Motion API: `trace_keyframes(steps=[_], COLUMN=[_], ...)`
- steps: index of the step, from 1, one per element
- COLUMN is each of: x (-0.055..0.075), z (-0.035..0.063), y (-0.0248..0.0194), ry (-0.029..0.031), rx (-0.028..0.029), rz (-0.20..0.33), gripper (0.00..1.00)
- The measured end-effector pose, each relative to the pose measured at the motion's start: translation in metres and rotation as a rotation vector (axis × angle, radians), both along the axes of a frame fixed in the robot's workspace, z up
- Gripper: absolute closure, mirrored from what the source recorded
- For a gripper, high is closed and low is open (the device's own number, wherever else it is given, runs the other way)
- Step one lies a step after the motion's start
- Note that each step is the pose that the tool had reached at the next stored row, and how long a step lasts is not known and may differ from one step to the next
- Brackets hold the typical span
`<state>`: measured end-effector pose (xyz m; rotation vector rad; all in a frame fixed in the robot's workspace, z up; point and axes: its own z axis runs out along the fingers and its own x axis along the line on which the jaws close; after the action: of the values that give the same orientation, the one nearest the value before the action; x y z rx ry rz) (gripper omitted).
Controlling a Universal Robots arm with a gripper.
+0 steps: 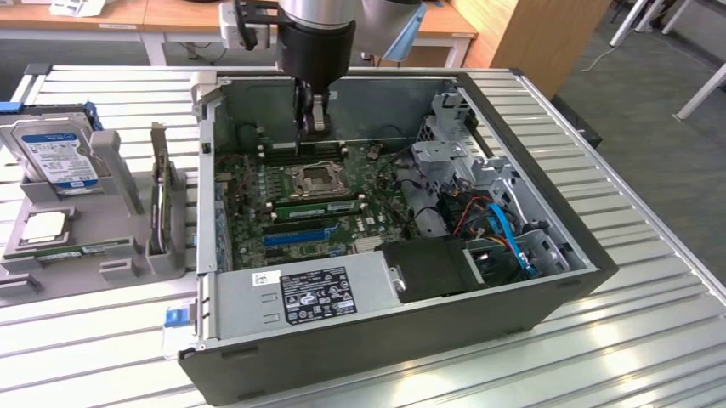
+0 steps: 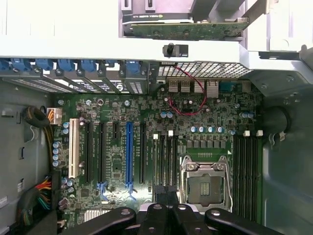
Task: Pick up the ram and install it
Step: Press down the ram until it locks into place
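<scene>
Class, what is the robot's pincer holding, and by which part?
Cannot be told: the shut pincer sits high over the black plastic memory slots.

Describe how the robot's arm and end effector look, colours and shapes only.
The arm has a silvery grey cylindrical body that ends in a black cylindrical wrist section. Below it, the end effector has dark, narrow fingers. In the wrist view, the end effector shows black rounded linkage bars with metal pivot pins.
</scene>
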<state>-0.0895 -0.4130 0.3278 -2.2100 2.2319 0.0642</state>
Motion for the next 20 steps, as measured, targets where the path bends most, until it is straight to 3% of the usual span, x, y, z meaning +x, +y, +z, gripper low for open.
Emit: trace_keyframes(steps=[20], x=[0.014], z=[0.0001], y=[-0.0001], ry=[0.0036], rx=[0.0], rz=[0.0], gripper=[0.9])
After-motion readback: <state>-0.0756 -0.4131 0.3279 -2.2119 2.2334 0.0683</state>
